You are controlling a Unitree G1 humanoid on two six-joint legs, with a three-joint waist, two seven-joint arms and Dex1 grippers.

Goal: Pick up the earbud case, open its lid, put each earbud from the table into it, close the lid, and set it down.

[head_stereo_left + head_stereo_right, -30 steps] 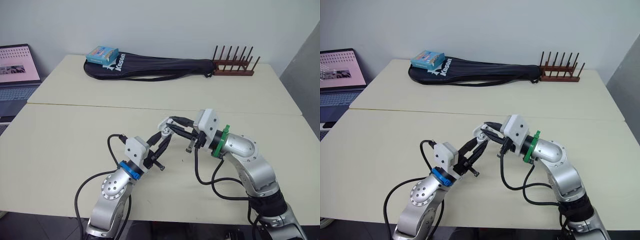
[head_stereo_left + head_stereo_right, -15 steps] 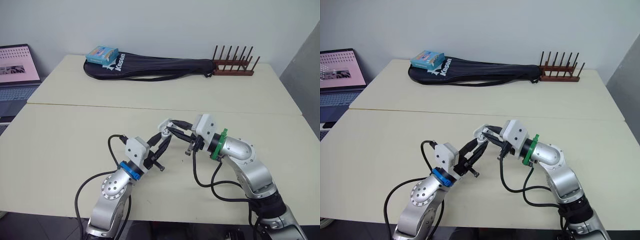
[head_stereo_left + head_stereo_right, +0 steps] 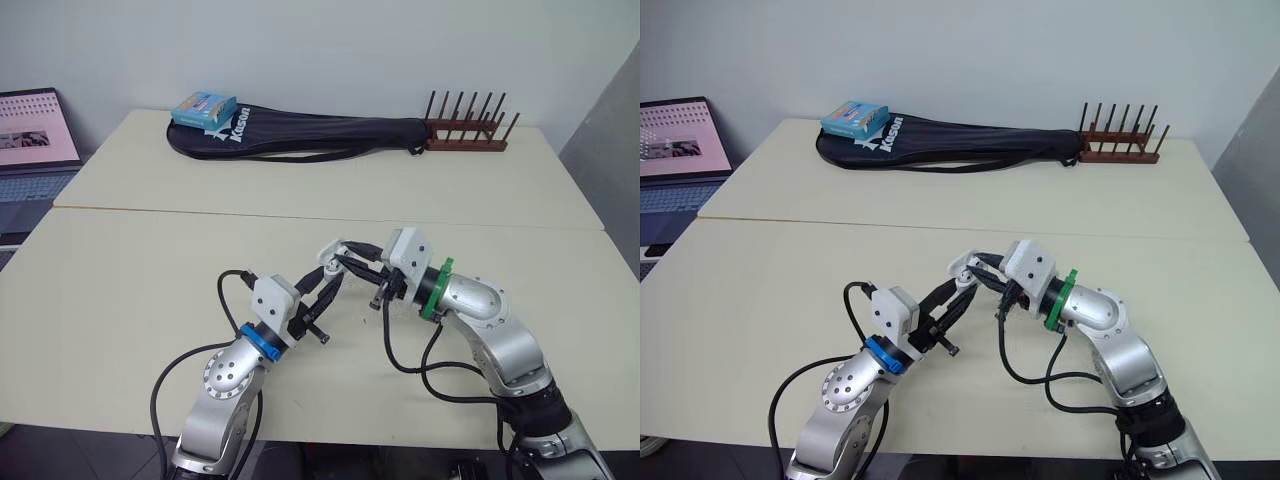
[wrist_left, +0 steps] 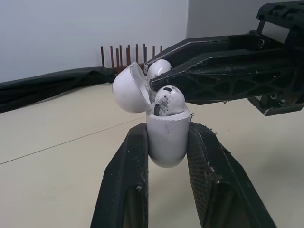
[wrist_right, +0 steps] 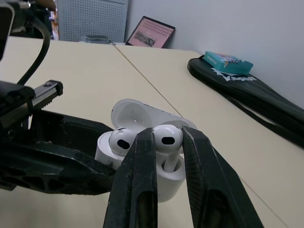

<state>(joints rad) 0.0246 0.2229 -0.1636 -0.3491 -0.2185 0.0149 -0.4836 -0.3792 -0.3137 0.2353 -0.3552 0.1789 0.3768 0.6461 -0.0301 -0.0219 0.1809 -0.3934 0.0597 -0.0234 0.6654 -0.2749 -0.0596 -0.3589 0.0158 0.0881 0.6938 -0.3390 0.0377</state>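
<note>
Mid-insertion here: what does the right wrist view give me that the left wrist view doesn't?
Right wrist view: the second earbud held by the right gripper, its stem entering the earbud case; behind, a laptop and a blue box. Left wrist view: the left gripper clamped on the case body, and a wooden peg rack. Both: the open lid, the first earbud seated, the black racket bag, the table.

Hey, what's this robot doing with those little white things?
It is packing earbuds away. Its left jaws grip the earbud case, with the lid flipped open. One earbud sits inside. The right jaws pinch the second earbud and hold it at the empty slot, its stem apparently partly in. The lid is not yet closed.
</note>
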